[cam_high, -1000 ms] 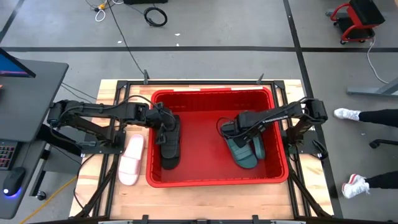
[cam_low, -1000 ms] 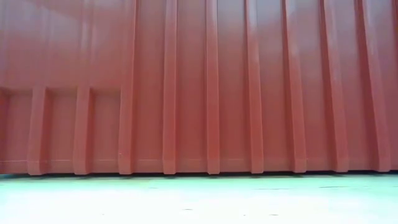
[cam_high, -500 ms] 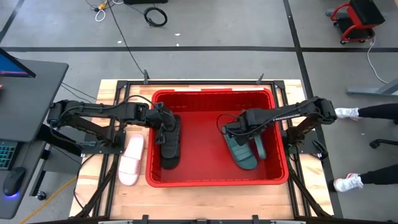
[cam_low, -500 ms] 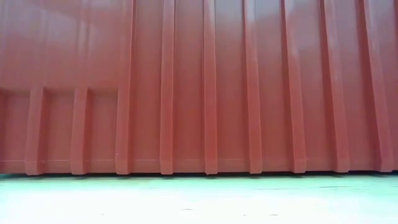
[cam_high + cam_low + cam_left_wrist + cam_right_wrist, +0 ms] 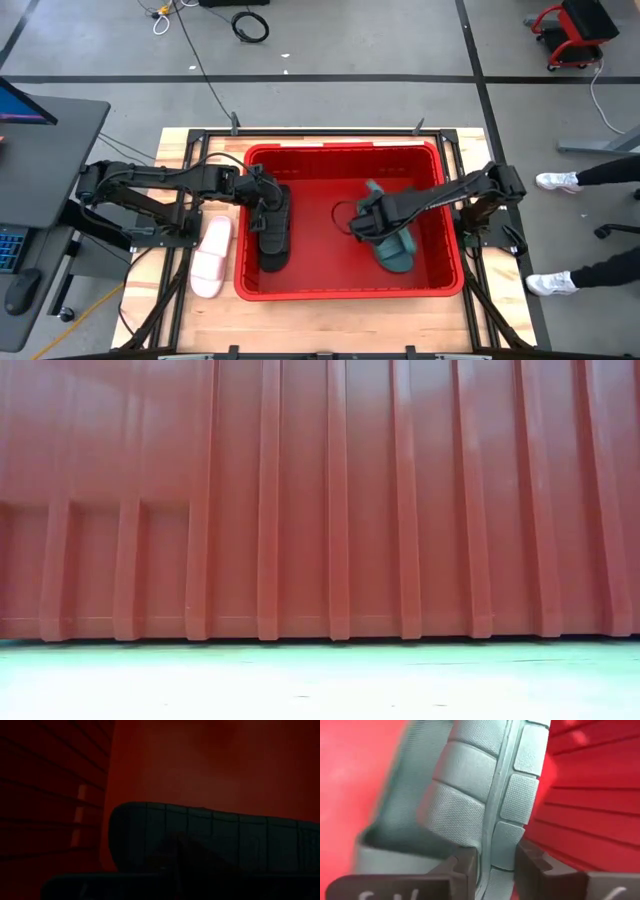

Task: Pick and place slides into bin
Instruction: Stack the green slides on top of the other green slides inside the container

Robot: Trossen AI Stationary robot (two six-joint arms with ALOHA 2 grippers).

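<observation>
My right gripper (image 5: 492,865) has clamped on the edge of a teal slide (image 5: 383,205) and dragged it up off its partner, toward the middle of the bin (image 5: 340,152), so that pair is being rearranged, not yet settled. My left gripper (image 5: 262,200) stays pressed together over the black slides (image 5: 274,232) on the bin's left side. Inside the bin: two black, two teal. One pale slide (image 5: 210,257) is still lying on the tabletop (image 5: 150,320), just beside the bin's left wall.
</observation>
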